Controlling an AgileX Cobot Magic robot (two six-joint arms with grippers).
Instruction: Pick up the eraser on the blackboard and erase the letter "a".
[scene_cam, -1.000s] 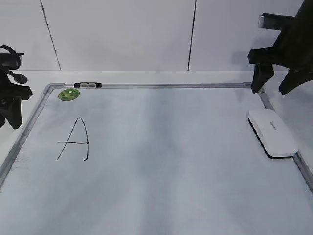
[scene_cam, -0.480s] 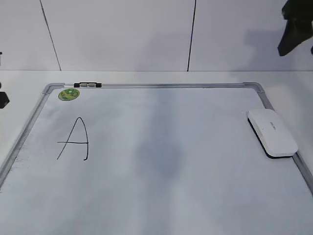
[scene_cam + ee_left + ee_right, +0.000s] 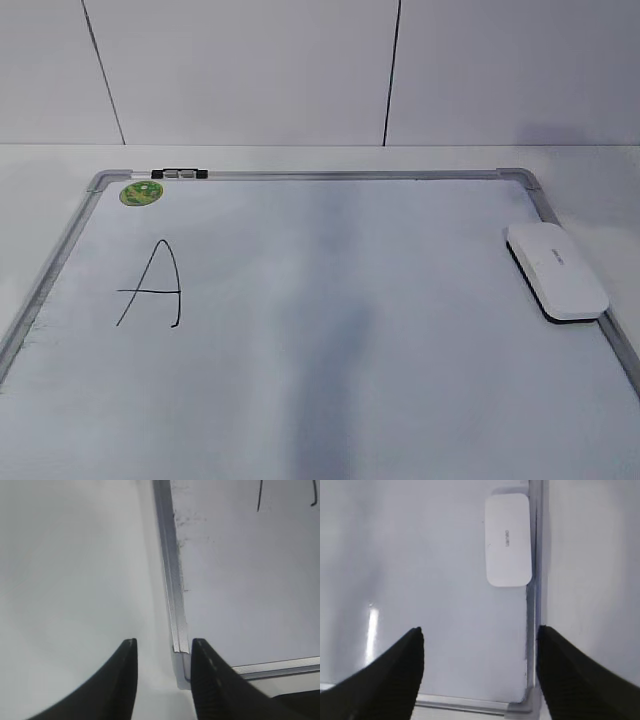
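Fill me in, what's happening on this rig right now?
Nothing is held yet. The eraser lies on the blackboard by its right frame, and the letter at the left is unerased. Both arms are out of the exterior view. The right gripper hangs open above the eraser; the left gripper, open, is over the board's corner.

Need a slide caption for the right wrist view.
Open right claw above the blackboard, eraser lying by the frame ahead.

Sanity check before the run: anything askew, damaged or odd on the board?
Nothing damaged or spilled. The white rounded plastic eraser lies flat against the right frame of the white grey-framed board. Only oddities: grey smudging and black specks near the left frame, below the black hand-drawn letter.
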